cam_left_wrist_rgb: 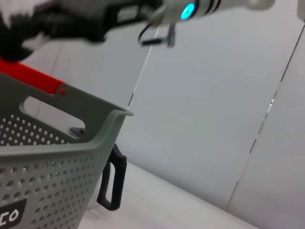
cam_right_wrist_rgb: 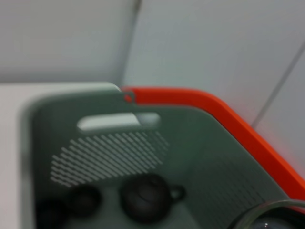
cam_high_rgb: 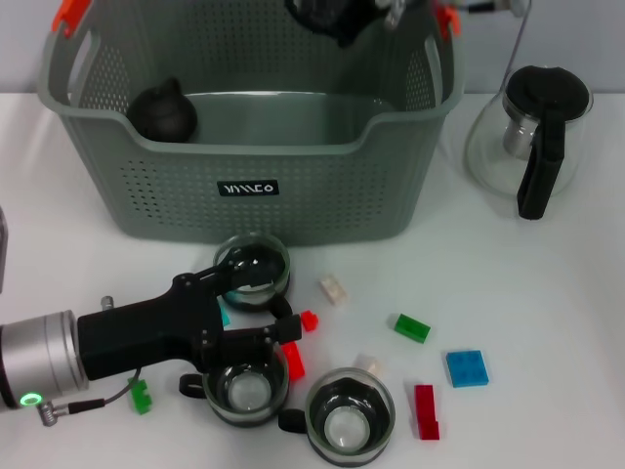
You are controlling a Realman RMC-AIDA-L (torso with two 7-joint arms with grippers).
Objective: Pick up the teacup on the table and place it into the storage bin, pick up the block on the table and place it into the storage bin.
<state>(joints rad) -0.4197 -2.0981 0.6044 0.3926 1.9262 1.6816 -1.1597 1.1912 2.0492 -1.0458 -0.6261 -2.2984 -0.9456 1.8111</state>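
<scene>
- The left gripper [cam_high_rgb: 256, 311], black on a silver forearm, lies low over the white table [cam_high_rgb: 547, 293] at the near left, its two fingers spread fully and holding nothing.
- One finger [cam_high_rgb: 207, 283] hovers above a clear glass teacup with a dark inside [cam_high_rgb: 253, 269], which stands just in front of the bin; the other finger [cam_high_rgb: 256, 337] runs over the far rim of a second clear glass teacup [cam_high_rgb: 247, 388] nearer the robot.
- A third clear glass teacup [cam_high_rgb: 349, 415] stands just right of the second, at the near edge.
- Small plastic blocks lie scattered around the cups: a red block [cam_high_rgb: 309, 319] at the fingertip, a long red block [cam_high_rgb: 425, 410], a square blue block [cam_high_rgb: 467, 367], a green block [cam_high_rgb: 411, 327], a cream block [cam_high_rgb: 334, 288] and a small green block [cam_high_rgb: 141, 395] beside the forearm.
- The large grey-green perforated storage bin with orange handle tabs [cam_high_rgb: 293, 195] stands beyond the cups, well apart from the gripper's wrist; a dark round teapot-like piece [cam_high_rgb: 162, 112] sits in its left corner.
- The right gripper [cam_high_rgb: 337, 18] hangs above the bin's far rim; in the right wrist view a glass rim shows at the corner, but I cannot tell whether its fingers clamp it.
- A glass carafe with black lid and handle [cam_high_rgb: 532, 137] stands right of the bin.
</scene>
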